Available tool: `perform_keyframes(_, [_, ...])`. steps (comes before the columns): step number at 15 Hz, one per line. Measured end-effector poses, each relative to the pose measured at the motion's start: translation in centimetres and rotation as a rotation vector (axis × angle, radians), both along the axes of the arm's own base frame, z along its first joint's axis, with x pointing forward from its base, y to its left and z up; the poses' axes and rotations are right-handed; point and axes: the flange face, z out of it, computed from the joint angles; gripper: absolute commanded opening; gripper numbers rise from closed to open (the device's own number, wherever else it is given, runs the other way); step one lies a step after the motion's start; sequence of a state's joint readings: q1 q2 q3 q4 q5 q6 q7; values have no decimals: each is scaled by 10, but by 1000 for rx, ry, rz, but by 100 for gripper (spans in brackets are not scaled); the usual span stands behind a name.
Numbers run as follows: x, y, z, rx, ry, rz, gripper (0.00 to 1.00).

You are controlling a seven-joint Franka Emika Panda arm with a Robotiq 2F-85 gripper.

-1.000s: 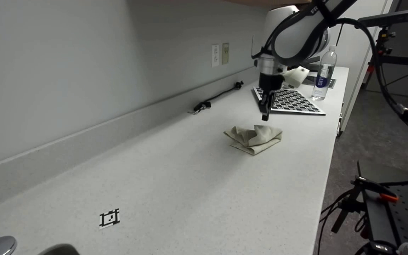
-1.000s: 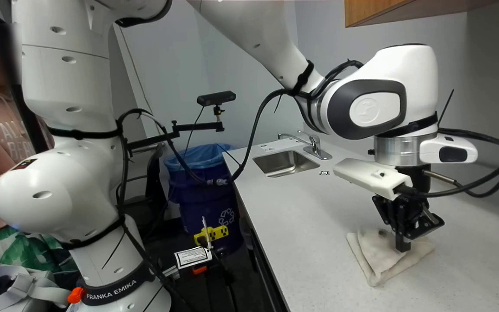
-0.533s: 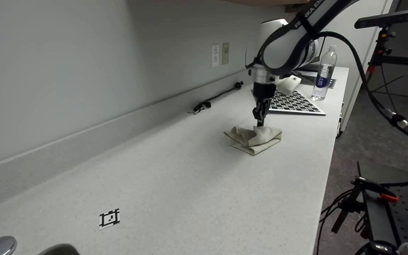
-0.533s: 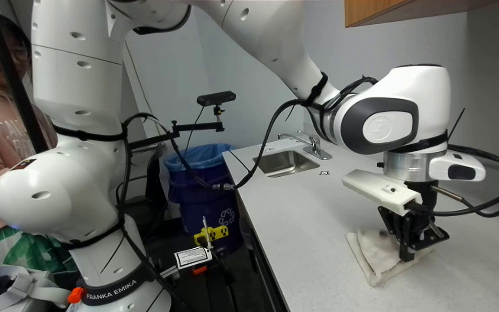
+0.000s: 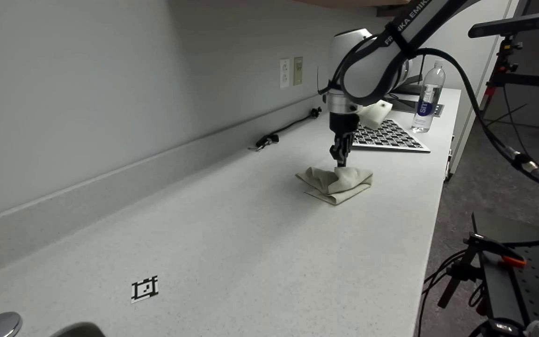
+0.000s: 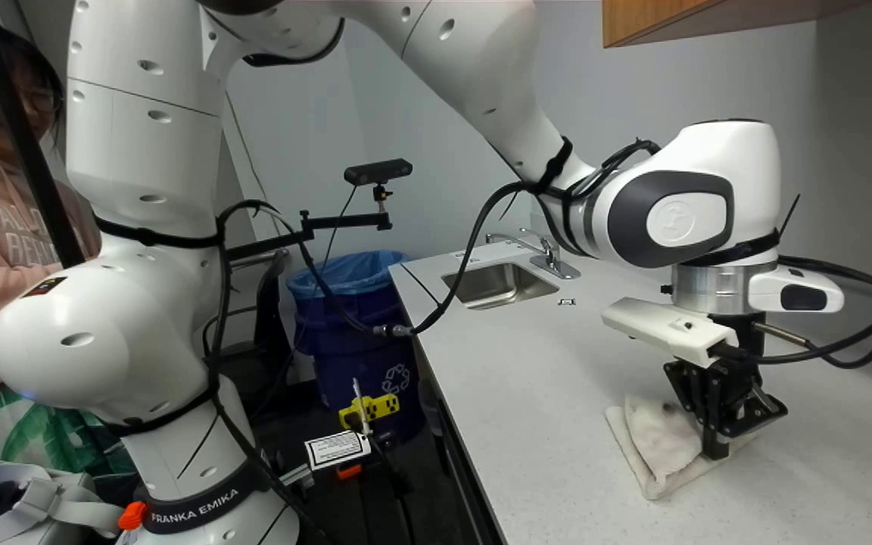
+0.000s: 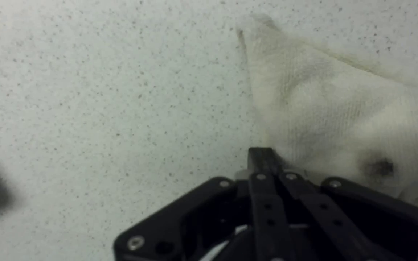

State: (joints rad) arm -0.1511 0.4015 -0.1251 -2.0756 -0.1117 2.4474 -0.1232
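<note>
The black fingers were clenched against each other, no gap showing and nothing visibly gripped; whether a thin edge of fabric was caught between them could not be told. The two-finger black gripper pointed straight down, which brought its narrow tips to the margin of the cream folded fabric cloth lying on the white speckled countertop. Contact looked likely, though the views did not settle it. In the wrist view the cloth spread from twelve to three o'clock of the tips, with a round dark spot at three. Its layers seemed to prop one another up, which would explain the soft peak partly hiding the tips in an exterior view. Around the fingers there, a flat black-and-white patterned board lay at two o'clock; farther that way a clear plastic bottle stood upright on its own base. A thin black cable ran at ten o'clock beside the grey backsplash, presumably tucked out of the way, and a square printed marker lay flat at eight, perhaps so that its pattern faced up.
</note>
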Motion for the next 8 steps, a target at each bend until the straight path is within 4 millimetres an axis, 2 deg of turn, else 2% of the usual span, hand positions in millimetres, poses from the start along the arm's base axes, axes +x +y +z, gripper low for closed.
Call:
perform_keyframes(4, [-2, 7, 9, -46, 24, 8, 0])
perform_keyframes(8, [-9, 27, 25, -61, 24, 33, 0])
